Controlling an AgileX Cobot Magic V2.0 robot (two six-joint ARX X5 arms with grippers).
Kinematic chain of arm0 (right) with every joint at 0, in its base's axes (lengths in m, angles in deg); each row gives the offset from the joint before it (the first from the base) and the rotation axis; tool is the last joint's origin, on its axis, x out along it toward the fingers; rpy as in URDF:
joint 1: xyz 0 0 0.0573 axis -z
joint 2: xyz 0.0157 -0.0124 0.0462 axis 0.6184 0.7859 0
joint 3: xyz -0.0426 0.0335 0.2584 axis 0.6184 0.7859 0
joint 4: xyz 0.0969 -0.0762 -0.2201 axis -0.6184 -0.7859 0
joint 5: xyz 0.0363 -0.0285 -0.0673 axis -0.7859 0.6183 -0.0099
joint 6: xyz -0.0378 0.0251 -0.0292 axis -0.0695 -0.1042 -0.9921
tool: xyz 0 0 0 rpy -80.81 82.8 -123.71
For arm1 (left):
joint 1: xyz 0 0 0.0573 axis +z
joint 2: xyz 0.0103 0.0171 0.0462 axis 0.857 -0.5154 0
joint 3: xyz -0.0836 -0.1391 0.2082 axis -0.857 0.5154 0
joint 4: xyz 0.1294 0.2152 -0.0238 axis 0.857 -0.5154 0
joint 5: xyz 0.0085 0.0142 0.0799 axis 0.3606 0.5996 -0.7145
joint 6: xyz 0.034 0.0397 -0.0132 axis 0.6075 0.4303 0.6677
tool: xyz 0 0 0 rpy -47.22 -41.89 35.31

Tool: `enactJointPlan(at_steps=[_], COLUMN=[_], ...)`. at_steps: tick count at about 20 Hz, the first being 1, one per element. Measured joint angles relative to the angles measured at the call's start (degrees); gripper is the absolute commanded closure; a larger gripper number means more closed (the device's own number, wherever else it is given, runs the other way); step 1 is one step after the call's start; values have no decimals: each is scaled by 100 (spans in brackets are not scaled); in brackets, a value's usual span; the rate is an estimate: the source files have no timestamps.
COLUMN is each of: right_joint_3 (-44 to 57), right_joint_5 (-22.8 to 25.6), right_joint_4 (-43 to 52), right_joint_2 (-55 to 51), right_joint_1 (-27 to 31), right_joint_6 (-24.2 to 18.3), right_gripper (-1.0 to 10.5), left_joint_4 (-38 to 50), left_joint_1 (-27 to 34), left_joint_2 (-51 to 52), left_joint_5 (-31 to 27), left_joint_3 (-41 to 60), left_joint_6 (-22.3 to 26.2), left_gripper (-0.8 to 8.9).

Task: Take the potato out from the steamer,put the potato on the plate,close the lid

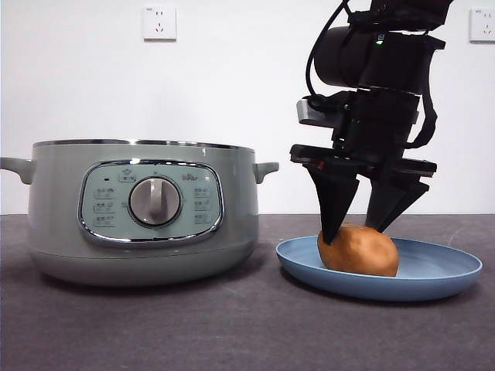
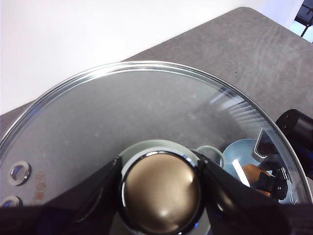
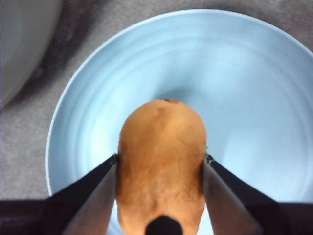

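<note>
A dark grey table runs before a white wall. At left in the front view stands your steamer, uncovered. Lower right, the potato rests on the blue plate. Your right gripper comes down from the upper right, its jaws closed against the potato's two sides. Your left gripper clamps the knob of the glass lid, held aloft.
</note>
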Motion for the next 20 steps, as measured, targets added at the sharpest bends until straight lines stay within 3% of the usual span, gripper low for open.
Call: enactJointPlan(at_steps=[1,2,7,16,20], right_joint_3=[0,0,15,-763,-1075], right_joint_5=[0,-7,-7,-7,4], right_joint_4=[0,0,-109,-752,-1091], right_joint_2=[0,0,-168,-2730,-3552], right_joint_1=[4,26,68,72,72], right_joint_6=[20,39,63,85,85], right_gripper=[468,393,394,415,415], left_joint_4=[0,0,2,424,817], left_joint_1=[0,0,-13,-24,-229], left_joint_2=[0,0,0,0,22], left_joint_5=[0,0,-2,42,522], left_joint_3=[0,0,0,0,437], left_joint_6=[0,0,0,-2,-2], left_gripper=[822,822,822,821,821])
